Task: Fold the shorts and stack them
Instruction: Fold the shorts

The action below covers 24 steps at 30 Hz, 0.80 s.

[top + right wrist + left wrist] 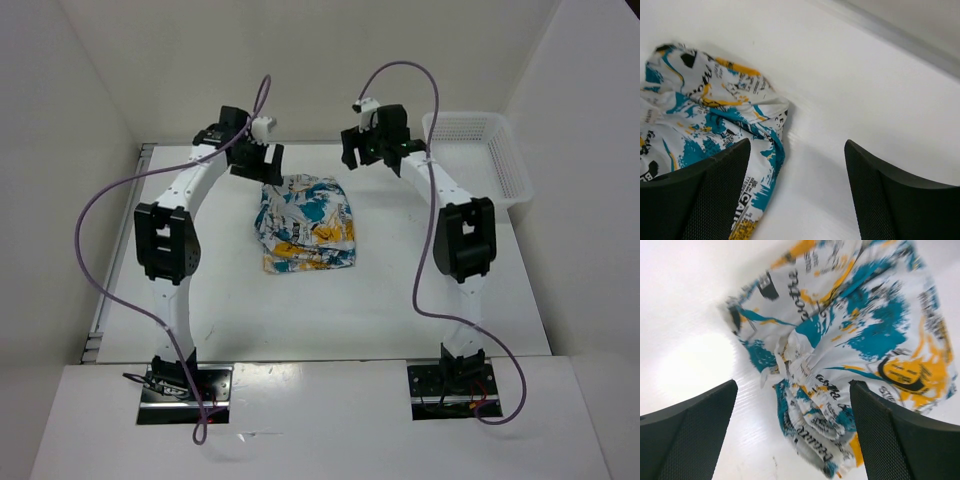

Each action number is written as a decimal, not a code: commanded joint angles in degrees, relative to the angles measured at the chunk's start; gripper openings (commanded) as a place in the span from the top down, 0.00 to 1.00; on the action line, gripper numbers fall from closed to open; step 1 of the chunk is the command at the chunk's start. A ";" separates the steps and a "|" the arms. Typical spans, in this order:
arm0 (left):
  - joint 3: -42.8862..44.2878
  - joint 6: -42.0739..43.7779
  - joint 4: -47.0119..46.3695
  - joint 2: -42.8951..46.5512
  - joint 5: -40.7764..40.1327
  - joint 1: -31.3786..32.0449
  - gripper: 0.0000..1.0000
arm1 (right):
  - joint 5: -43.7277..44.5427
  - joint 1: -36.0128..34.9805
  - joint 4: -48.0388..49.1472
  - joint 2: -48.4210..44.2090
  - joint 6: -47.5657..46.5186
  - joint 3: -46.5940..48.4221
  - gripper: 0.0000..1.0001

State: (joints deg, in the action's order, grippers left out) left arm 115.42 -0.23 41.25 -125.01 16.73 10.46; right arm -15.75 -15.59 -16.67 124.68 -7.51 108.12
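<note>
Shorts [305,225] lay in a folded, rumpled bundle at the middle of the white surface [350,310]. Bare surface spread wide toward the near edge and to both sides of the fabric. Both arms reached from their bases at the near edge out toward the far side, elbows bowed outward, so the bundle sat between them with open room left and right. A white mesh basket [478,150] stood at the far right corner, close beside the right arm and well apart from the shorts. The left hand [262,158] hung over the far left edge of the bundle, pointing down at it. Its fingers [695,430] stood wide apart, with printed fabric showing in the gap between them and nothing gripped. The right hand [372,150] hovered farther right, near the far edge, just off the bundle's far right corner. Its fingers [890,200] were likewise spread wide, mostly over bare surface, and held nothing.
</note>
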 commanded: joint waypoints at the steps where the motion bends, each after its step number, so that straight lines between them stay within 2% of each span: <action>1: 3.15 0.23 -1.08 9.16 -3.36 0.35 0.00 | 6.16 0.30 1.11 -11.46 -5.39 -3.67 0.19; 5: -3.43 0.23 -3.63 18.98 -10.39 -1.22 0.00 | 13.18 0.30 1.11 -24.35 -9.89 -13.26 0.19; 9: -12.74 0.23 -5.04 27.09 -12.60 -6.05 0.00 | 16.71 0.91 1.72 -34.91 -11.83 -26.34 0.18; 12: -20.65 0.23 -6.79 32.62 -13.83 -9.65 0.00 | 19.42 1.71 1.72 -41.86 -14.02 -32.76 0.18; 16: -29.71 0.23 -9.34 40.35 -13.83 -16.94 0.00 | 20.93 5.04 0.68 -49.17 -14.73 -38.41 0.18; 21: -38.50 0.23 -10.49 46.60 -16.12 -18.72 0.00 | 20.32 8.82 -2.05 -56.99 -15.34 -44.30 0.18; 24: -42.19 0.23 -11.02 50.73 -13.40 -20.21 0.00 | 20.32 9.35 -3.28 -61.92 -15.34 -47.20 0.18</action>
State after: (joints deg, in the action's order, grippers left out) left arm 74.39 -0.21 33.43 -79.46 1.78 -8.84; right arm 3.99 -6.59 -19.11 67.59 -21.98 62.61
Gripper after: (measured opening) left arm 0.998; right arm 0.820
